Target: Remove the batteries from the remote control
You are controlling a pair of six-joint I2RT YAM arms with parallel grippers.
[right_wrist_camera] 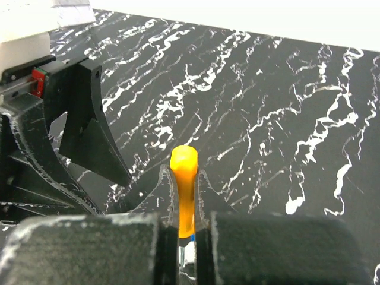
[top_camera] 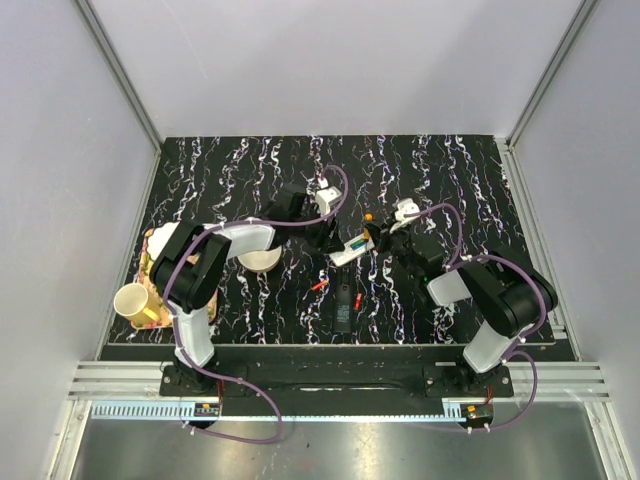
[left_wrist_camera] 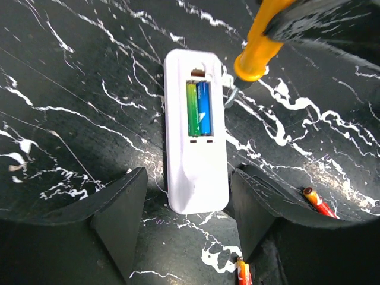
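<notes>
Two batteries (left_wrist_camera: 199, 108), one green and one blue, sit side by side in the slot of the white remote control (left_wrist_camera: 196, 172). The remote lies on the desk (left_wrist_camera: 71, 89) between the spread fingers of the left tool (left_wrist_camera: 189, 205). The right tool (right_wrist_camera: 187, 237) pinches an orange stick (right_wrist_camera: 184, 172), whose tip is at the remote's edge.

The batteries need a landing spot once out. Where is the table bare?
Bare: the table's far strip, along the back wall. Crowded: the middle, where the remote control, two small red cylinders and a black flat piece lie; cups stand to the left.
</notes>
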